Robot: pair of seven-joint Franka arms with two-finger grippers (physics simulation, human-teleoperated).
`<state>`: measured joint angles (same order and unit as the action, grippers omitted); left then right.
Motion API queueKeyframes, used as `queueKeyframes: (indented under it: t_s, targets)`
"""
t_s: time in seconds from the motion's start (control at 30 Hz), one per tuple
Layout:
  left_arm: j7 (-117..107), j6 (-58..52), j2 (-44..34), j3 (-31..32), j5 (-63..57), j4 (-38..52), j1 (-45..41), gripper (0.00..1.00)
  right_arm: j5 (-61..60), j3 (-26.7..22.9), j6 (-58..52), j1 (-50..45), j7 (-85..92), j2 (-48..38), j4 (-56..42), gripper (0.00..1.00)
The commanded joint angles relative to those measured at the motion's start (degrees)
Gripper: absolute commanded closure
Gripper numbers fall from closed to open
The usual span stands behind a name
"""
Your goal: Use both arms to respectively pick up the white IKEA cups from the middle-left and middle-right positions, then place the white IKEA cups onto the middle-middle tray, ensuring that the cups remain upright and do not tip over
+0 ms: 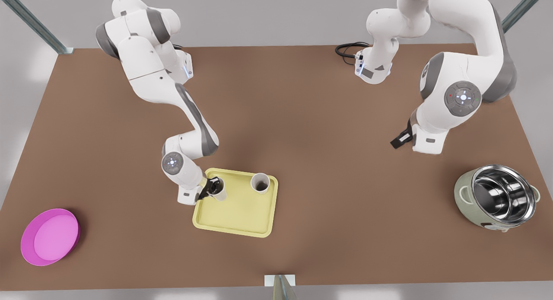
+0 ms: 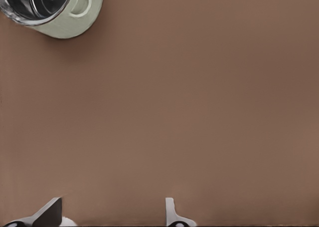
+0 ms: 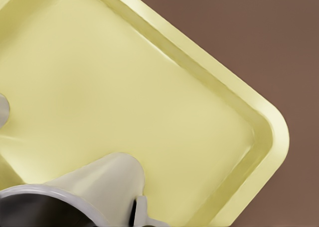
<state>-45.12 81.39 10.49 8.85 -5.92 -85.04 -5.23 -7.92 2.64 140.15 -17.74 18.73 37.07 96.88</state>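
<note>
Two white cups stand upright on the yellow tray [image 1: 242, 213], low in the middle. One cup [image 1: 260, 183] stands free; the other cup [image 1: 218, 190] sits inside the right pincer [image 1: 211, 187]. Left pincer [image 1: 399, 139] hangs wide open, waiting, far right near the pot [image 1: 497, 198].

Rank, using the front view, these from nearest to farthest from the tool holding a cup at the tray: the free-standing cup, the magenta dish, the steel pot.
From the right tool:
1. Free-standing cup, on the tray's far edge.
2. Magenta dish, near-left table corner of the view.
3. Steel pot, far right of the view.
</note>
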Motion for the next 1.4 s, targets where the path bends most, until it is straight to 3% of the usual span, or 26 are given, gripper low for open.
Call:
queueKeyframes:
  t_s: [0.0,0.03,0.07,0.1,0.53,0.73,0.8,0.87,0.93,1.03,1.1,1.37]
  targets:
    - [32.20,-3.96,0.23,0.12,0.64,-1.36,0.40,0.00,0.27,0.00,0.21,-0.10,-3.61,0.10,-0.03,0.79]
    - [32.11,-3.26,1.37,0.12,0.56,-1.27,0.40,0.00,0.27,0.00,0.30,-0.01,-3.61,0.28,-0.11,0.70]
    - [32.20,-3.26,1.64,0.12,0.64,-1.18,0.49,0.00,0.18,0.00,0.30,-0.01,-3.61,0.37,-0.11,0.32]
    - [31.94,-4.05,1.47,0.20,0.64,-1.18,0.31,0.00,0.27,0.00,0.30,0.16,-3.52,0.37,-0.20,0.00]
    - [34.93,-5.02,1.46,0.29,2.31,-0.22,1.19,0.00,0.36,0.00,0.21,0.95,-2.73,-0.16,-0.55,0.00]
    - [34.84,-6.25,1.46,0.29,2.40,-0.22,1.19,0.00,0.27,0.08,-4.52,1.48,-0.62,-5.17,-0.20,0.00]
    - [34.93,-6.25,1.46,0.29,2.40,-0.22,1.28,0.00,-3.33,-0.44,-12.26,1.83,-0.80,-9.21,-1.26,0.00]
    - [35.19,-6.25,1.46,0.29,2.40,-0.22,1.19,0.00,-3.34,-0.62,-21.57,7.98,-0.97,-11.41,-1.78,0.00]
    - [35.28,-6.16,1.46,0.38,2.92,-0.22,1.10,0.00,-1.23,-1.85,-38.54,13.61,-7.56,-11.32,-8.55,0.00]
    - [35.28,-6.25,1.46,0.38,3.54,-0.22,1.19,0.00,7.13,-4.22,-57.08,13.70,-18.55,-23.89,-14.35,0.00]
    - [35.28,-6.16,1.46,0.38,3.54,-0.22,1.28,0.00,6.68,-5.71,-66.49,14.14,-16.35,-25.38,-18.48,0.00]
    - [35.10,-6.33,1.38,0.38,3.54,-0.22,1.10,0.00,6.07,-5.98,-62.36,18.27,-11.96,-27.23,-13.65,0.00]
